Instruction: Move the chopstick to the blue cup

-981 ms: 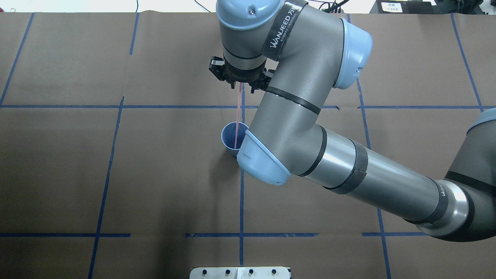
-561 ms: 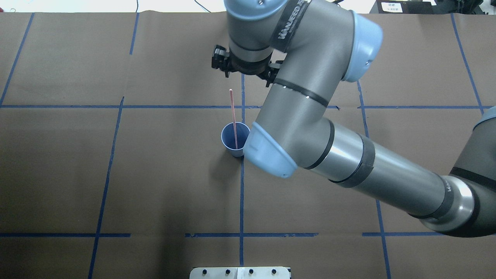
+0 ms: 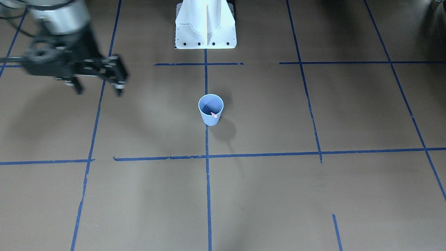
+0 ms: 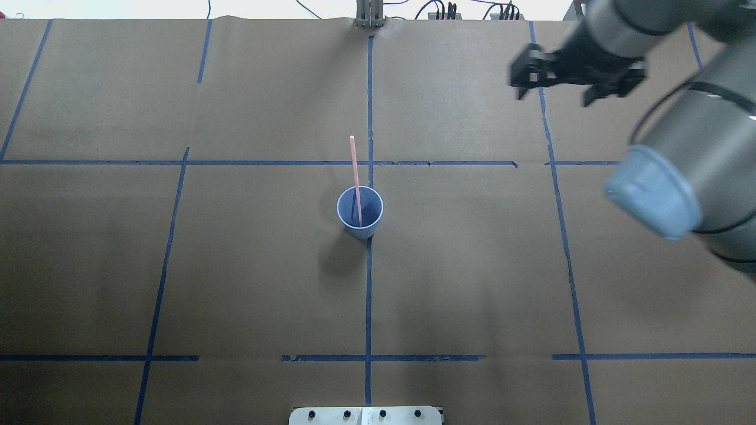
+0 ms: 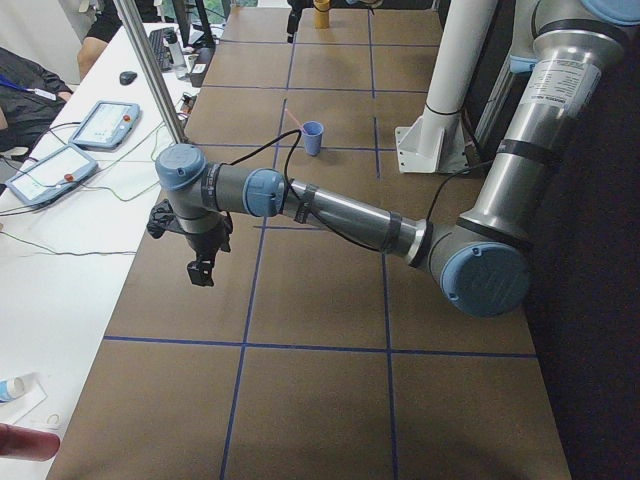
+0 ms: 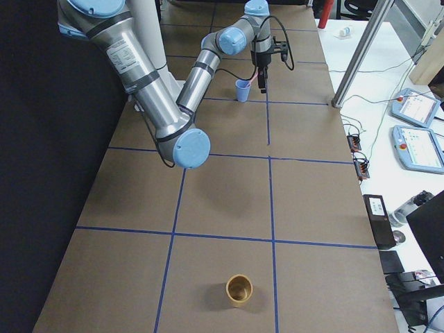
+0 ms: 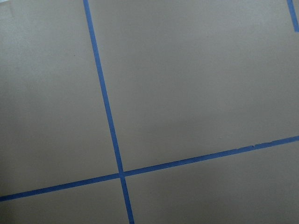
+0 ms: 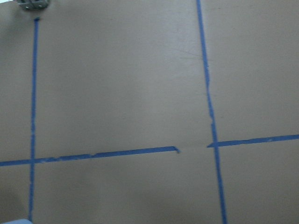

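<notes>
The blue cup (image 4: 372,206) stands upright at the table's middle, and also shows in the front view (image 3: 210,118) and both side views (image 5: 314,140) (image 6: 242,91). One pink chopstick (image 4: 354,165) stands in it and leans on the rim. Only its tip (image 3: 214,114) shows from the front. My right gripper (image 4: 554,97) is open and empty, raised well to the cup's right; the front view (image 3: 100,91) shows its jaws spread. My left gripper (image 5: 200,268) shows only in the exterior left view, away from the cup. It is open.
A gold cup (image 6: 239,290) stands far off toward the table's right end. The robot's white base mount (image 3: 205,24) is on the near side of the blue cup. White side benches with pendants (image 5: 60,170) run along the far edge. Blue tape lines grid the brown table cover.
My right gripper let go of the chopstick, which stayed standing in the blue cup. The right arm then lifted and swung away to the right.
</notes>
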